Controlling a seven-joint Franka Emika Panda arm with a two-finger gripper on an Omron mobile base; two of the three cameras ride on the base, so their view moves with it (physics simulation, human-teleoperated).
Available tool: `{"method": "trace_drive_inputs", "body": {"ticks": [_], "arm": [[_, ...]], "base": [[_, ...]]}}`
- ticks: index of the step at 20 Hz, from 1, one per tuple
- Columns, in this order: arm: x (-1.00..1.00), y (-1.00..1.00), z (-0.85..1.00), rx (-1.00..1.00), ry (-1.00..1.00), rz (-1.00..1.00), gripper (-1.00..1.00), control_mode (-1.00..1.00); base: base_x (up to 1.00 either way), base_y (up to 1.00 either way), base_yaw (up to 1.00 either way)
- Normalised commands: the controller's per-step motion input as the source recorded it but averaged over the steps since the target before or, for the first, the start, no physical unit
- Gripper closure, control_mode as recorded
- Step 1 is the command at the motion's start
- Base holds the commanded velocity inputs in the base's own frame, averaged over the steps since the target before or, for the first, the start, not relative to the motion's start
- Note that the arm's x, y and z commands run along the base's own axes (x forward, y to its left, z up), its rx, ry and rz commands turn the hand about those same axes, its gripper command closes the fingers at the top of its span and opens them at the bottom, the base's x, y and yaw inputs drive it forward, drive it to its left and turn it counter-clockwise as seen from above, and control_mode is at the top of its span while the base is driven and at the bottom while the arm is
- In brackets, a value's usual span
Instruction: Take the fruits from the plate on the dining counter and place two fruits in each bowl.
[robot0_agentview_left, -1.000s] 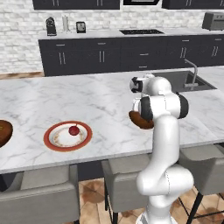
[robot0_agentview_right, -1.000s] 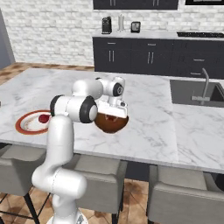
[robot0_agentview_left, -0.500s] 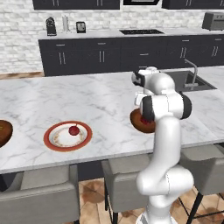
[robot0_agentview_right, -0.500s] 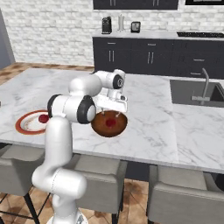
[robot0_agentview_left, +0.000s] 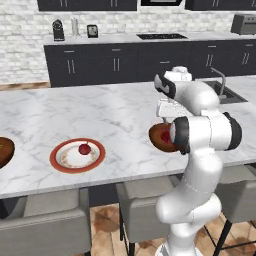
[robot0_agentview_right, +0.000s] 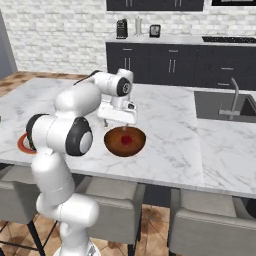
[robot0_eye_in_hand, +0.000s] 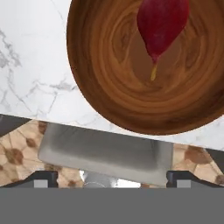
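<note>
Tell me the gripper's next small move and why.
Probably lift straight up, clear of the bowl. The gripper is open over it, a red fruit lies loose inside, and another red fruit waits on the plate, so the next fetch is there.

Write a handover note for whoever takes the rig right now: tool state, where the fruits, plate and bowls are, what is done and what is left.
Tool: open, holding nothing, just above the near bowl.
Near bowl: on the dining counter by the front edge, one red fruit inside; no second piece can be made out in it.
Plate: on the counter to the arm's left, one red fruit on it.
Second bowl: at the far left edge of the left base view, contents not visible.
Done: a red fruit is in the near bowl.
Left: move the plate's fruit; check both bowls for two each.
</note>
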Motion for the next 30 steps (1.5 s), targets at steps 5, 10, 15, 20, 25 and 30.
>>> {"method": "trace_drive_inputs", "body": {"ticks": [5,10,15,20,25,30], "arm": [[-1.0,0.32,0.55,0.0,-0.39,0.04,-1.0,-1.0],[-1.0,0.31,0.52,0.0,-0.48,0.0,-1.0,-1.0],[-0.99,0.03,0.6,0.0,-0.21,0.0,-1.0,-1.0],[-0.29,0.0,0.23,0.0,0.0,0.0,-1.0,-1.0],[0.0,-0.01,0.0,0.0,0.0,0.0,-1.0,-1.0],[0.0,0.0,0.0,0.0,0.0,0.0,-1.0,1.0]], "base": [[0.0,0.0,0.0],[0.0,0.0,0.0],[0.0,0.0,0.0],[0.0,0.0,0.0],[0.0,0.0,0.0],[-0.25,0.71,0.04]]}}
